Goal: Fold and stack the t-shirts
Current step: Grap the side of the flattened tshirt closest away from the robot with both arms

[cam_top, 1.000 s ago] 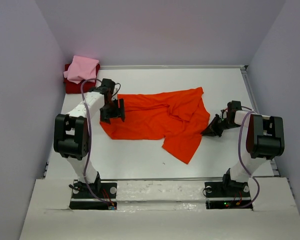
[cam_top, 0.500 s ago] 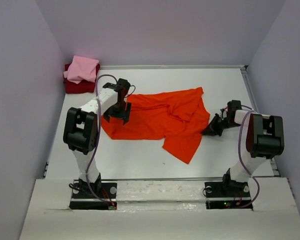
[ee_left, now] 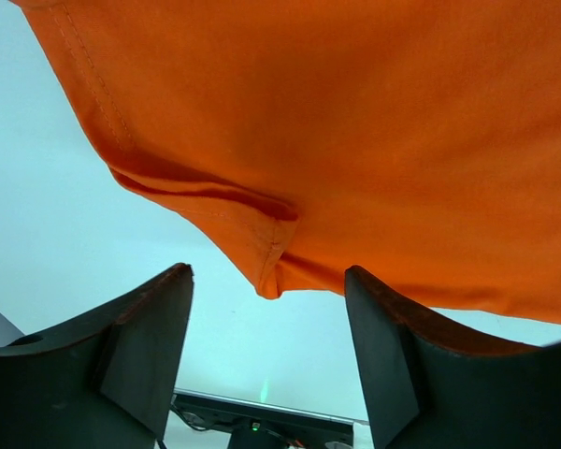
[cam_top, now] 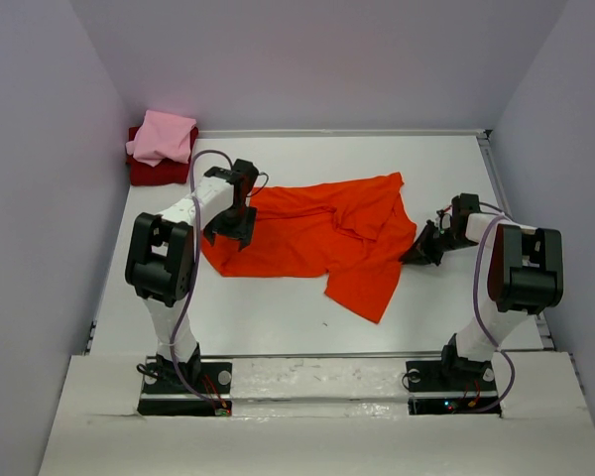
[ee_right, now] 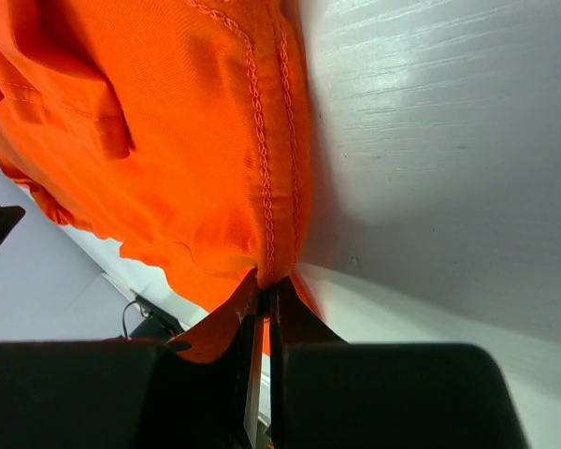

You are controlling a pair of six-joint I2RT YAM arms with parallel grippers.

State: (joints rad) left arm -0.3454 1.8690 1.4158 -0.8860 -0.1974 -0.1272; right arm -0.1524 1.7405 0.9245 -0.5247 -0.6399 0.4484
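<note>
Bare table (cam_top: 268, 322) beside orange t-shirt (cam_top: 317, 233)

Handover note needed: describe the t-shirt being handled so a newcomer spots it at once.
On the white table, look at the middle, between the two arms. The orange-red t-shirt lies spread there, its right edge pinched by the right gripper. Unlike the pink t-shirt and dark red t-shirt folded in the far left corner, it is unfolded.
</note>
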